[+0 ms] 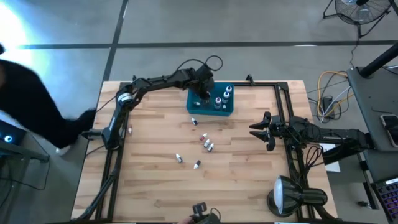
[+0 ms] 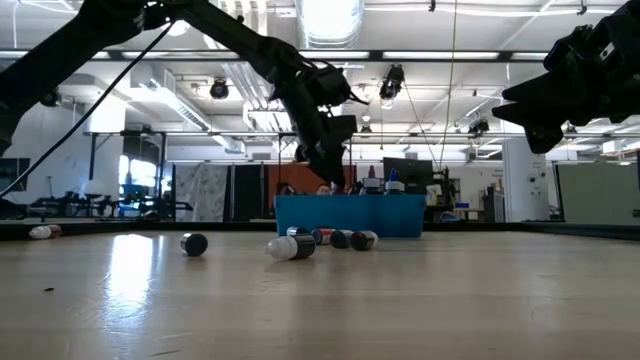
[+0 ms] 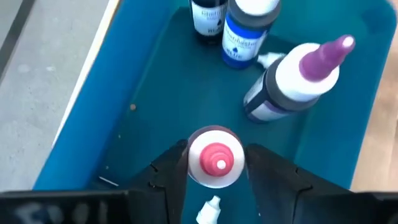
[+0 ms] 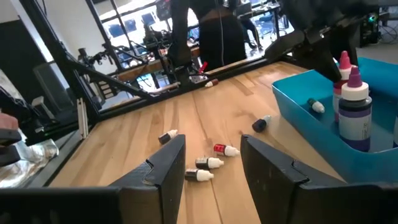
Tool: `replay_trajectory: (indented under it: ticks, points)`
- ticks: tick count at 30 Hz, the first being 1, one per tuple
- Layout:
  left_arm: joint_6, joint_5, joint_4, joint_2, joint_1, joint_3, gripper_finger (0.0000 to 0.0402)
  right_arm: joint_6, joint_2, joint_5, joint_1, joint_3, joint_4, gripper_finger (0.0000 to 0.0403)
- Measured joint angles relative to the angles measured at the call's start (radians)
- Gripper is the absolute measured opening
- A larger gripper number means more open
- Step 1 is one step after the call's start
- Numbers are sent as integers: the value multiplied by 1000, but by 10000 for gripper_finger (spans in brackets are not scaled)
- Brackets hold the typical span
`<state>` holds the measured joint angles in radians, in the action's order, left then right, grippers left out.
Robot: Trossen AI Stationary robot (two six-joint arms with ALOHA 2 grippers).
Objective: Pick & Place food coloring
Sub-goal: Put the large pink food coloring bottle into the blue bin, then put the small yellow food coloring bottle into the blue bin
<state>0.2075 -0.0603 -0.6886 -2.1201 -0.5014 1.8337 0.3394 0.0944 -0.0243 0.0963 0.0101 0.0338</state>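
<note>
Tiny food coloring bottles with white pointed caps lie on their sides on the wooden table (image 1: 209, 146) (image 4: 219, 150) (image 2: 290, 246). Two more lie inside the teal bin (image 3: 211, 208). The teal bin (image 1: 227, 112) also holds taller bottles with purple (image 3: 305, 74) and blue (image 3: 245, 31) labels. My left gripper (image 3: 216, 171) is over the bin's left end (image 1: 200, 94), opening around a white bottle with a pink pointed cap (image 3: 216, 157). My right gripper (image 1: 260, 129) waits open above the table's right side, touching nothing. My left gripper releases the pink-capped bottle at its white shoulder (image 3: 194, 163), one finger on either side. The fingers (image 3: 261, 171) come from above, pointing down into the bin. The bottle is upright between the fingers; whether its base rests on the bin floor is hidden.
A black frame rail (image 1: 283, 106) runs along the table's far and right sides. A round lamp (image 1: 289, 196) sits at the near right corner. A person in dark sleeves (image 1: 25, 93) stands beyond the left edge. Bare wood lies near and left of the scattered bottles.
</note>
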Motion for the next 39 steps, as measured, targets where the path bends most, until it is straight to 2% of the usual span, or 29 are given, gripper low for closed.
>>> replay_trajectory:
  ticks: [12,21,24,27,30,32,35,39]
  points:
    - [4,3,34,29,0,-2,138,0,0,0,0,0,0,148]
    - [18,90,-34,105,0,-1,138,0,0,0,0,0,0,148]
    - [-6,102,-129,162,0,-4,138,0,-1,1,0,0,0,148]
    - [-56,122,-305,223,1,-6,138,0,0,1,0,0,0,148]
    - [-211,190,-488,266,2,-10,138,0,-1,1,0,0,0,148]
    - [-322,248,-586,296,1,-41,138,0,-1,0,0,0,0,148]
    - [-471,326,-622,364,1,-162,138,0,0,1,0,0,0,148]
    - [-628,300,-572,480,1,-423,138,0,0,0,0,0,0,148]
